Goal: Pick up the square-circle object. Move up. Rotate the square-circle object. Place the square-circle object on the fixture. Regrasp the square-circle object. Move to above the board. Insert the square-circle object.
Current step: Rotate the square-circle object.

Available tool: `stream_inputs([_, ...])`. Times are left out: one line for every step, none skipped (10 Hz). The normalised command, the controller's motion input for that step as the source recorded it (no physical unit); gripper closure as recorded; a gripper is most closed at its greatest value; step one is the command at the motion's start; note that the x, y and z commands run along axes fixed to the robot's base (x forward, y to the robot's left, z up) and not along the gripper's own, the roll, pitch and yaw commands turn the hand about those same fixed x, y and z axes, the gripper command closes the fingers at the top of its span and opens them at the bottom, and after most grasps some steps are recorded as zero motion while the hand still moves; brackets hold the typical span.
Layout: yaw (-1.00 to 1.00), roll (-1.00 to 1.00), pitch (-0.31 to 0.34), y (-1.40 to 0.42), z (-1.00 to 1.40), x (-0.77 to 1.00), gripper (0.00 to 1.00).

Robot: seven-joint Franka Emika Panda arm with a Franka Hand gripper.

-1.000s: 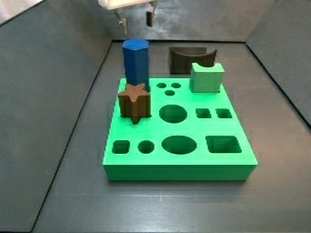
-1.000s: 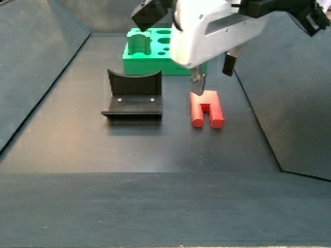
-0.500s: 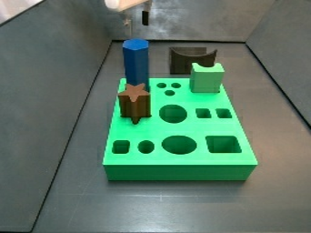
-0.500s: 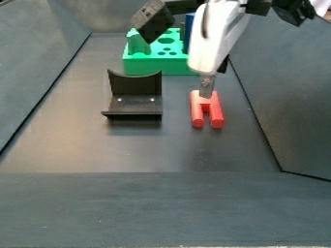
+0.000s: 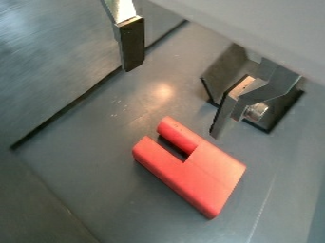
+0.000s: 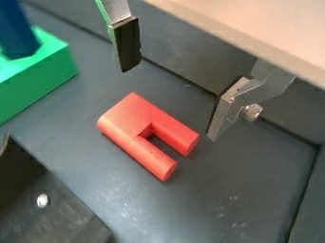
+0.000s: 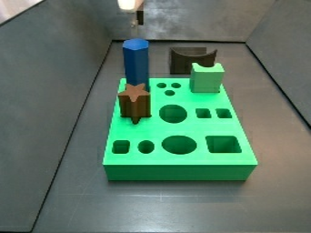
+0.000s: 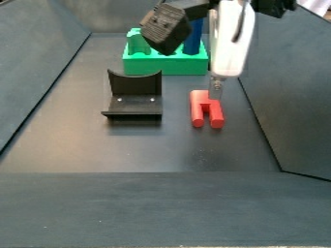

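Observation:
The square-circle object (image 8: 207,108) is a small red piece lying flat on the dark floor, right of the fixture (image 8: 132,94). Both wrist views show it below the fingers as a red block (image 5: 191,173) (image 6: 143,133) with two short prongs. My gripper (image 8: 216,88) hangs just above it, open, with nothing between the fingers (image 5: 131,45) (image 6: 124,44). Midway between the tips the gripper (image 5: 178,100) (image 6: 173,102) has the red piece under it. The green board (image 7: 177,129) lies beyond, and the gripper (image 7: 134,13) shows at the far end of that view.
On the board stand a tall blue prism (image 7: 136,62), a brown star peg (image 7: 135,102) and a pale green notched block (image 7: 206,77). The fixture (image 7: 188,57) sits behind the board. Grey walls (image 7: 61,82) slope up around the floor.
The hand has turned about its vertical axis above the red piece. The red piece, the fixture and the board have not moved.

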Motion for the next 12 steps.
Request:
stream_inputs([1.0, 0.0, 0.0, 0.0, -0.04, 0.03, 0.0])
stream_inputs([1.0, 0.0, 0.0, 0.0, -0.04, 0.03, 0.0])
stream_inputs([1.0, 0.0, 0.0, 0.0, -0.04, 0.03, 0.0])
stream_inputs([1.0, 0.0, 0.0, 0.0, -0.04, 0.03, 0.0])
stream_inputs([1.0, 0.0, 0.0, 0.0, -0.04, 0.03, 0.0])
stream_inputs([1.0, 0.0, 0.0, 0.0, -0.04, 0.03, 0.0])
stream_inputs([1.0, 0.0, 0.0, 0.0, -0.04, 0.03, 0.0])
stream_inputs([1.0, 0.0, 0.0, 0.0, -0.04, 0.03, 0.0])
stream_inputs([1.0, 0.0, 0.0, 0.0, -0.04, 0.03, 0.0])
stream_inputs([1.0, 0.0, 0.0, 0.0, -0.03, 0.03, 0.0])
stream_inputs([1.0, 0.0, 0.0, 0.0, -0.03, 0.03, 0.0])
stream_inputs([1.0, 0.0, 0.001, 0.0, -0.03, 0.03, 0.0])
